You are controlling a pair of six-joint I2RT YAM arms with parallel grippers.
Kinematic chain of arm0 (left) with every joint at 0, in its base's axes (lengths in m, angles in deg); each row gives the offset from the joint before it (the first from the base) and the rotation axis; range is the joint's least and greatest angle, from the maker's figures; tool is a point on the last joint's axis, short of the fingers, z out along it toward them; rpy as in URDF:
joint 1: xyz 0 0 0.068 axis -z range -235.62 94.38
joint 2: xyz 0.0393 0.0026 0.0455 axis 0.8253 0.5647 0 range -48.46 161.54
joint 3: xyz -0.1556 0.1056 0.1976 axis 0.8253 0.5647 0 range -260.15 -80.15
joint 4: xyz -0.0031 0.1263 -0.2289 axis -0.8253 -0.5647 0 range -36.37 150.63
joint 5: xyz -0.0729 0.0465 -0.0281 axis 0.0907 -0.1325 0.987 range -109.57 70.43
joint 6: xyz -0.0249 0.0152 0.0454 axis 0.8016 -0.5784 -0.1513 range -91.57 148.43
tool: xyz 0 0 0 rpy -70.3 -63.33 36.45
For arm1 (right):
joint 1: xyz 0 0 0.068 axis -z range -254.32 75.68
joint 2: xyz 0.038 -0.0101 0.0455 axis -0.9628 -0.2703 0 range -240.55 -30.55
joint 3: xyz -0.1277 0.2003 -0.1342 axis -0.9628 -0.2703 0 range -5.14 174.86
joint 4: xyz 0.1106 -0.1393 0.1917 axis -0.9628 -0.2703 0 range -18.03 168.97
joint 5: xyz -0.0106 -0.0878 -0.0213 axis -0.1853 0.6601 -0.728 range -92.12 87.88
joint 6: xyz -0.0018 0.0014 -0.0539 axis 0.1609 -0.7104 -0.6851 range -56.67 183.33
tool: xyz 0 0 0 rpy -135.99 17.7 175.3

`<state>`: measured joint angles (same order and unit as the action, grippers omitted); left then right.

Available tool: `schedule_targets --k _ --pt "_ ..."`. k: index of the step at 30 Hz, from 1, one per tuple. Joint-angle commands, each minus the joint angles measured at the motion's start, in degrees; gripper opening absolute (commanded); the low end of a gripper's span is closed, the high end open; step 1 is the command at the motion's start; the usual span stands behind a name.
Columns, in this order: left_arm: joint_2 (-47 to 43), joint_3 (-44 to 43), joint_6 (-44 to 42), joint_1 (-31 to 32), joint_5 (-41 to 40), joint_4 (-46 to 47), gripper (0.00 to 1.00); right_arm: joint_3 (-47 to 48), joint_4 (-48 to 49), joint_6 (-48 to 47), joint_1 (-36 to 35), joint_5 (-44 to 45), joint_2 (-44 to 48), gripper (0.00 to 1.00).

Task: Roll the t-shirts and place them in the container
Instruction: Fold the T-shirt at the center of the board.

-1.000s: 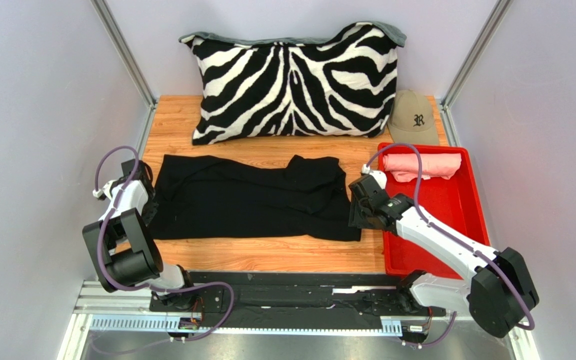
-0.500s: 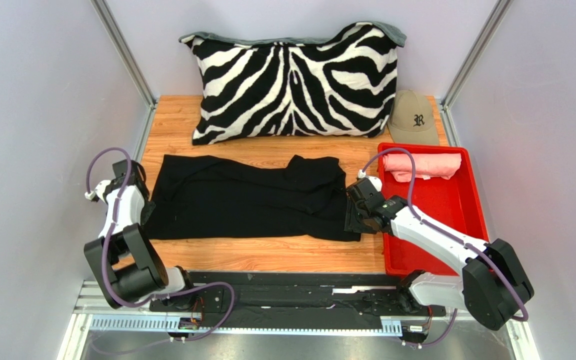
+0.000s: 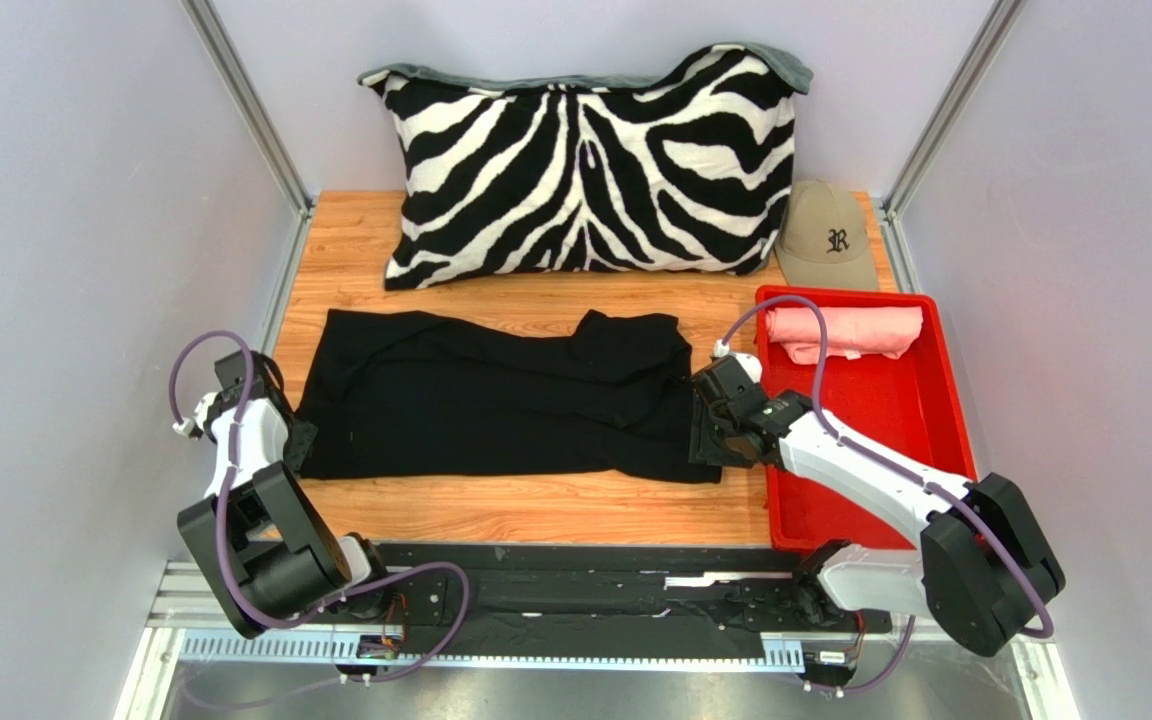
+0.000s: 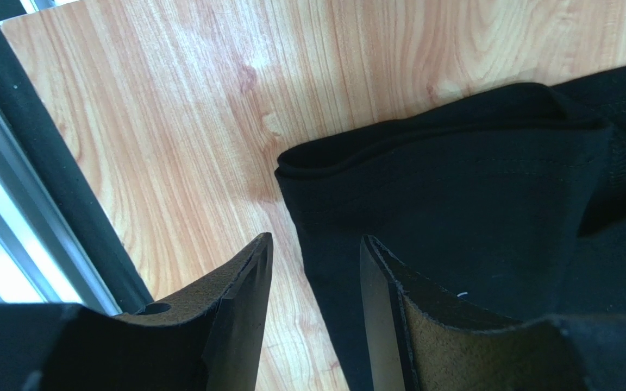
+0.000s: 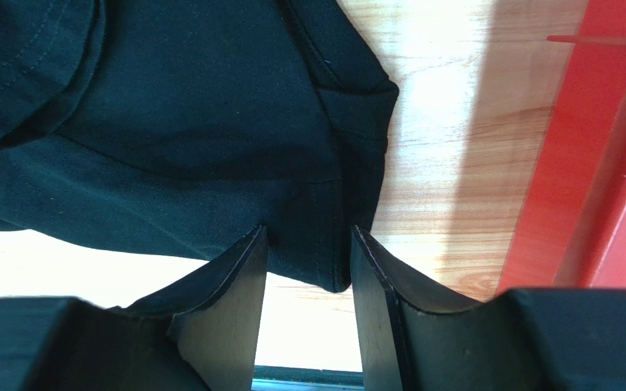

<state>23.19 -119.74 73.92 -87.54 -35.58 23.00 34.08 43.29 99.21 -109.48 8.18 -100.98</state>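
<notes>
Jaws of the left gripper (image 4: 312, 244) are standing narrowly parted over the left near corner of the black t-shirt (image 3: 500, 393), which is lying as a soft, flat, folded band on the wood-grain table (image 3: 537, 510). The right gripper (image 5: 308, 232) is straddling its right near corner, jaws equally narrow, gripping nothing. The salmon t-shirt (image 3: 845, 330) is lying rolled at the far end of the glossy red tray (image 3: 898, 428).

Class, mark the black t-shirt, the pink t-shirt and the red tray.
black t-shirt (image 3: 492, 398), top external view, middle of the cloth
pink t-shirt (image 3: 871, 330), top external view, middle of the roll
red tray (image 3: 905, 398), top external view, bare floor
</notes>
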Motion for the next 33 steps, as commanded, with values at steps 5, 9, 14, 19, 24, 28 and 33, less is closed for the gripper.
schedule_targets --k 5,9,14,19,24,28,33 --pt "2.7 0.5 -0.8 -2.5 1.4 4.1 0.51 1.4 2.4 -1.2 0.2 -0.3 -1.0 0.45" --pt "4.4 0.1 -0.8 -2.6 1.1 4.7 0.50 1.4 2.7 -1.3 0.2 -0.5 -1.2 0.45" --pt "5.5 -0.1 -0.6 -2.6 0.4 5.5 0.46 1.2 3.2 -1.3 0.2 -1.2 -0.9 0.47" --pt "6.9 -0.3 -1.1 -2.7 -0.2 5.7 0.35 1.5 3.7 -1.6 0.2 -2.2 -1.2 0.47" --pt "8.9 -0.9 -1.7 -2.6 -0.6 6.0 0.16 1.6 4.9 -1.8 0.3 -3.9 -2.2 0.47" --pt "10.1 -1.5 -1.8 -2.7 -1.4 6.0 0.00 1.6 5.8 -1.8 0.2 -4.9 -2.9 0.47" --pt "10.6 -2.6 -2.3 -2.7 -2.1 5.5 0.00 1.7 6.8 -1.7 0.2 -6.3 -3.7 0.45"
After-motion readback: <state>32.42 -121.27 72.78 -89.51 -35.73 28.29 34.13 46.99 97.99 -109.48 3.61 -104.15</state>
